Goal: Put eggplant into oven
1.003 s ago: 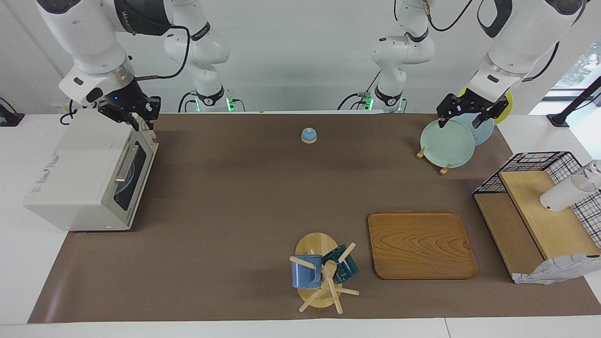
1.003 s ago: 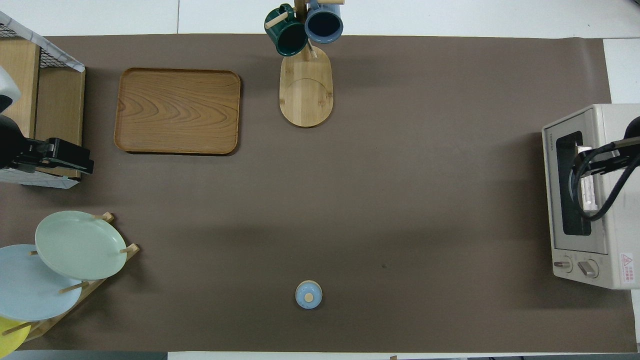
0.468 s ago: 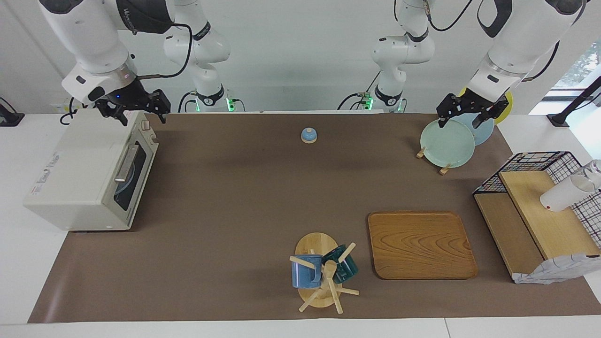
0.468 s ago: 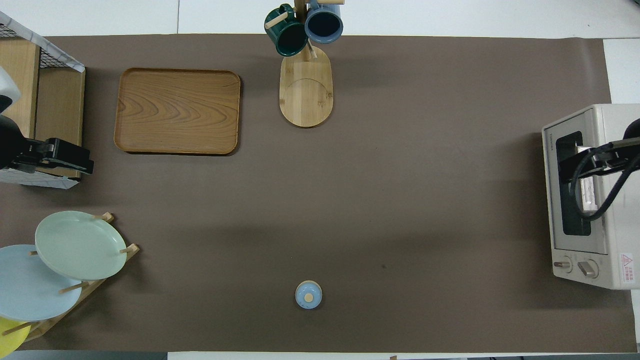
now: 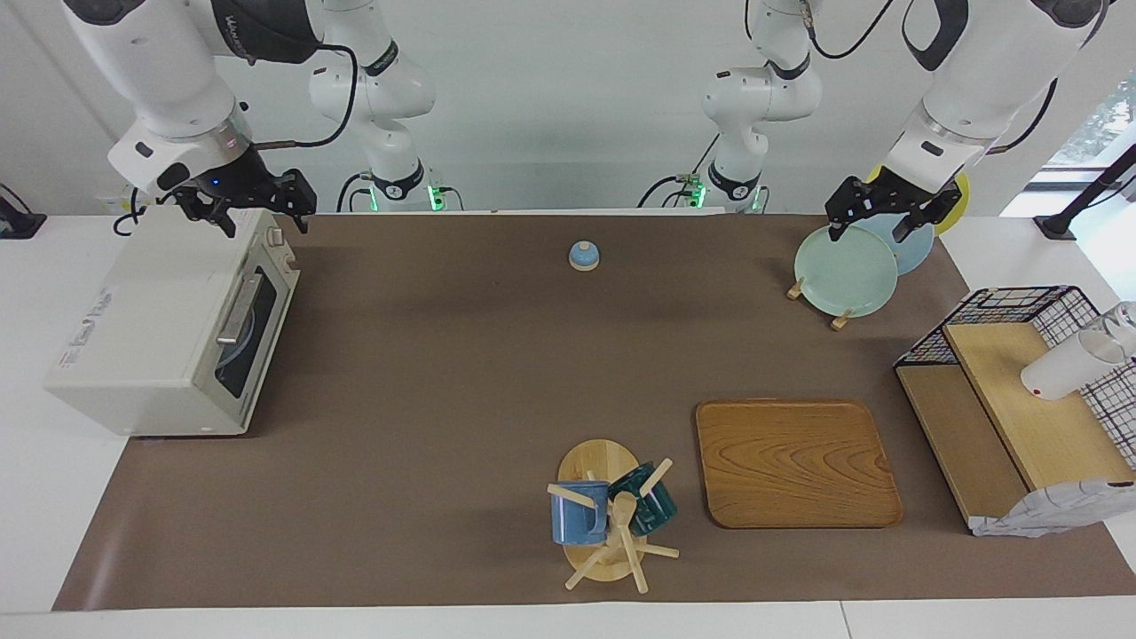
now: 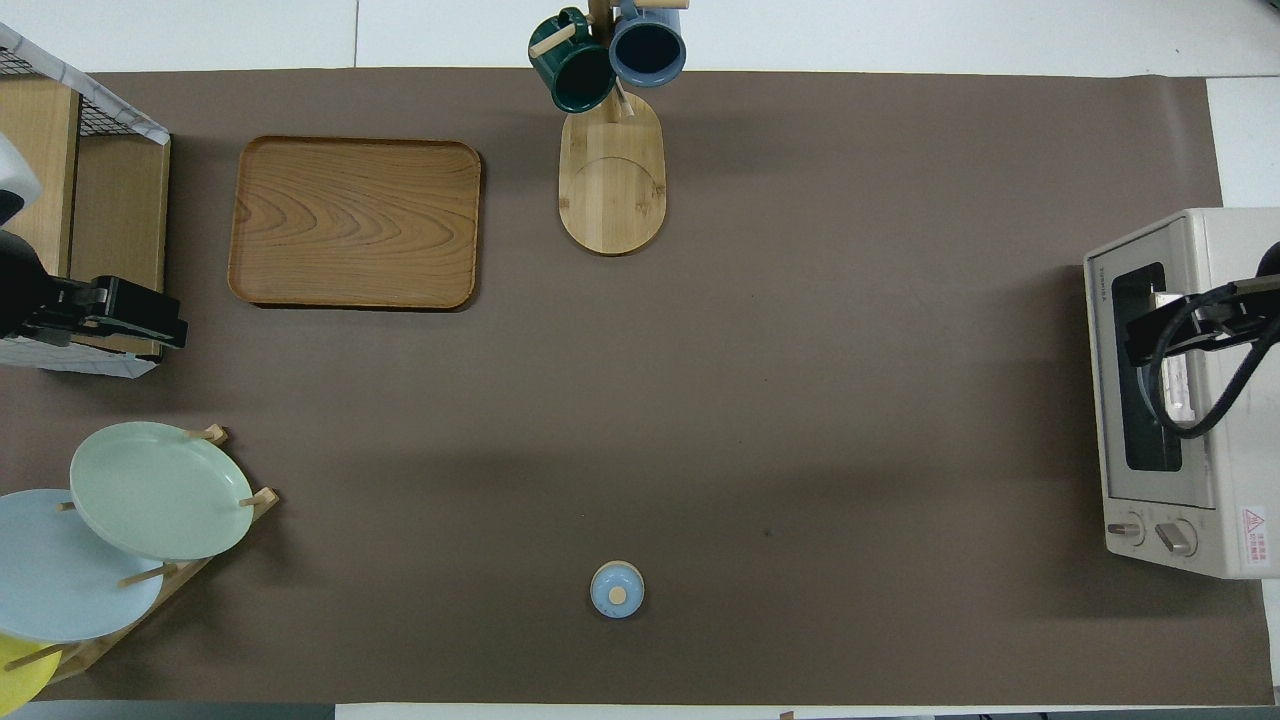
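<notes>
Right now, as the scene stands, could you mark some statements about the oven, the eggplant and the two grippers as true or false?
1. The oven has its door shut. True.
2. The eggplant lies on the wooden tray. False: no eggplant shows on the tray, or anywhere else in either view.
3. The right gripper is above the oven. True; its fingers are open.
4. The left gripper holds the green plate. False: it is open and holds nothing, and the plate stands in its rack.
5. Two mugs hang on the mug stand. True.
</notes>
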Robot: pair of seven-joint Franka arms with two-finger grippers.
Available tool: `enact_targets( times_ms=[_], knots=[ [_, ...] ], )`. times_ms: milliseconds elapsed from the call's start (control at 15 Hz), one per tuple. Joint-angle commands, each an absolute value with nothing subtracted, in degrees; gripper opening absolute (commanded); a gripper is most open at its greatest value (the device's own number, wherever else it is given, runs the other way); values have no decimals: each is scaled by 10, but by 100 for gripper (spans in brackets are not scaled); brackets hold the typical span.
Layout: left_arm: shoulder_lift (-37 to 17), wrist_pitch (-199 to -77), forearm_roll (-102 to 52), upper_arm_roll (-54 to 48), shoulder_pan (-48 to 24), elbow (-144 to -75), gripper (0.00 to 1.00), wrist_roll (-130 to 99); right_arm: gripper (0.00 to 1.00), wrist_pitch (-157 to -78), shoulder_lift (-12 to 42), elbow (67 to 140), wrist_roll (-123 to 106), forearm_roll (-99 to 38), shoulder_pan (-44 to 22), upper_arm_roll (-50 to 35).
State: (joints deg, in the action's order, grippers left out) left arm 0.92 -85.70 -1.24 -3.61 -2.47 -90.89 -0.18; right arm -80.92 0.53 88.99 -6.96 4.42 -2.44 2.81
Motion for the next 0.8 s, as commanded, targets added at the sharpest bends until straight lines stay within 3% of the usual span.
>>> enact_targets(
  times_ms=[0, 736],
  knots=[
    [17, -853, -1, -40, -20, -911, 100, 4, 100, -803, 8, 882, -62, 26, -25, 33],
    [17, -853, -1, -40, -20, -911, 100, 4, 100, -802, 5, 881, -56, 24, -29, 29]
  ],
)
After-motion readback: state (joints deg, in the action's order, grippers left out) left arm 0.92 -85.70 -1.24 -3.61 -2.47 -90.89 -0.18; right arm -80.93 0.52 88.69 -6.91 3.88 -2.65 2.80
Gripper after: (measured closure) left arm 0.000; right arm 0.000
